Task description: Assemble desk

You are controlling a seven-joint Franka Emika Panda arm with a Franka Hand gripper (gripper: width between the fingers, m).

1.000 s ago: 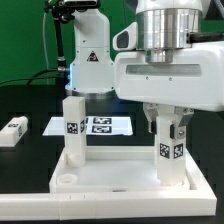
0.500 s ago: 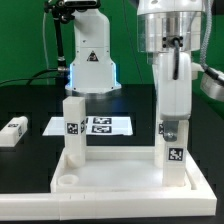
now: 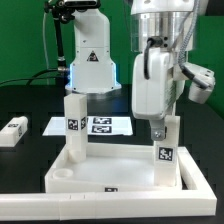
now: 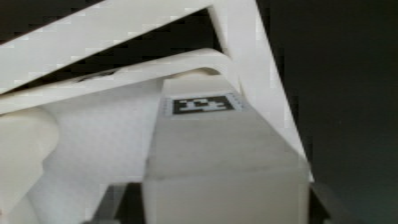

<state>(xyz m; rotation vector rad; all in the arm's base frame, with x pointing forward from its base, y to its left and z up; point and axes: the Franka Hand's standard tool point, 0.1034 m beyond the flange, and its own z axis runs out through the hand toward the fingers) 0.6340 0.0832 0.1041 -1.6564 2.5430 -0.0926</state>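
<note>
Since the frame one second back, the wrist has rotated: the broad white gripper body that faced the camera now shows its narrow side, and the desk panel [image 3: 120, 172] sits turned slightly, its near rim showing a small tag at the lower centre of the frame. Gripper [image 3: 165, 128] stands right of centre in the exterior view, fingers pointing down and closed on the top of the right leg [image 3: 166, 150], jaws partly open to the leg's width. That leg stands upright in the panel's right-hand corner, tag facing the camera. Left leg [image 3: 73, 128] stands upright in the panel's far-left corner, left of centre, also with its tag facing out. Near-left corner socket [image 3: 63, 173] is round and empty.

Spare leg [image 3: 12, 132] lies on its side at the left edge of the frame, well apart from the panel. Marker board [image 3: 98, 125] lies flat behind the panel, between the two upright legs as seen from here.

Surface: black table [image 3: 25, 160], matte. Room: green backdrop [image 3: 25, 40] across the upper left, white robot base [image 3: 91, 62] at upper centre with a blue glow at its foot.

Wrist view: looks down the held leg [image 4: 222, 150] to its tag and the panel rim [image 4: 107, 55] beyond; dark fingertips [image 4: 121, 203] are visible at the frame edge beside the leg
</note>
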